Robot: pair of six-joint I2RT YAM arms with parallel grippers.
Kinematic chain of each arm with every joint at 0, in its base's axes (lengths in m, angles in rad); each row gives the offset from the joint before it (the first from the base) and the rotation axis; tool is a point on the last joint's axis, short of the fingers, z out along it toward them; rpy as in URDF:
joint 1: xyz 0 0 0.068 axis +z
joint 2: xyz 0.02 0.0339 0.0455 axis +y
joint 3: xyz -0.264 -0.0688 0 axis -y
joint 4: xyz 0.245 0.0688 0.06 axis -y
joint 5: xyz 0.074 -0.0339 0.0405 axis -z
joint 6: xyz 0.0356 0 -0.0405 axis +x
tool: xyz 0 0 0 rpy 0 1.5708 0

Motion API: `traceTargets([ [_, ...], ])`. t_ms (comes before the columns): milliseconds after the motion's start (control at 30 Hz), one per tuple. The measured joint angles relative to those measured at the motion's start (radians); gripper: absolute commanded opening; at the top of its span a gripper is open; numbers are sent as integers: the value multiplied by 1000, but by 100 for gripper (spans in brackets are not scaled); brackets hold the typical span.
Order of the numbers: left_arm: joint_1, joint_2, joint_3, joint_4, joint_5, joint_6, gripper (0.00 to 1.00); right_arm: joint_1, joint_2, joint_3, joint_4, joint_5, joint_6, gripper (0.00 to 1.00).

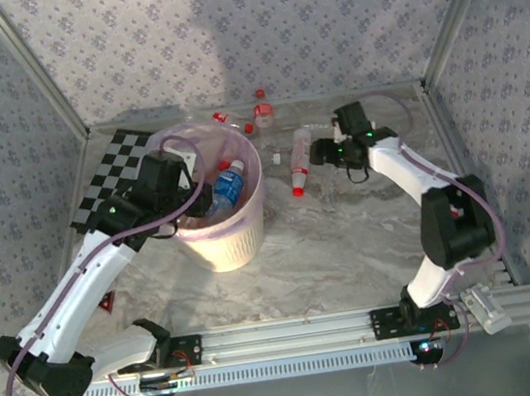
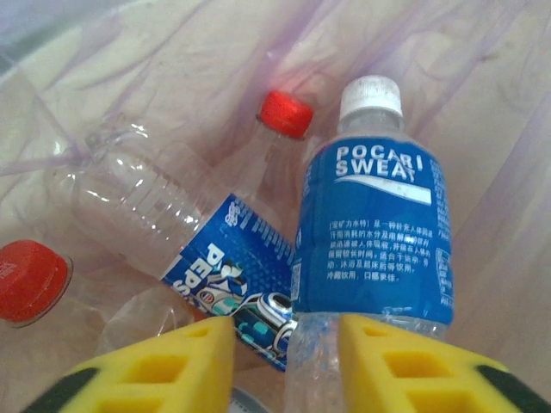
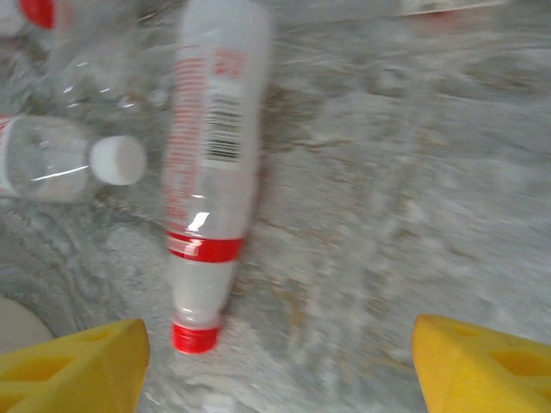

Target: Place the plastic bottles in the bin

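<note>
Left gripper [image 2: 287, 331]: yellow jaws set moderately apart over the bin [image 1: 223, 247]; nothing is seen clamped. The blue-label bottle [image 2: 370, 232] is seen just past the pads; contact cannot be told. White cap, label read as "POCARI SWEAT", small print below not legible. Beside it a clear ribbed bottle [image 2: 172, 224] is laid tilted, blue label partly read as "PEPSI". Two red caps [image 2: 286, 114] are seen among the pile, against the lilac liner.

Right gripper [image 3: 280, 331]: jaws spread wide, nothing held, hung over the marbled table [image 3: 387, 215]. A white bottle [image 3: 211, 172] is laid flat ahead, nearer the left pad: red cap toward the camera, red band, barcode, red print blurred. A clear white-capped bottle [image 3: 52, 163] is laid just beside it.

More bottles are scattered on the table right of and behind the bin.
</note>
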Motion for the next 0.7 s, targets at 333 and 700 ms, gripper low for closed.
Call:
traceTargets([
  [333,-1,-90,-15,62,-12,-92,65,114,297,177,-19,32,8,81],
  [700,-1,-95,-18,98,-25,-119,68,119,367,203,-23,75,42,54],
])
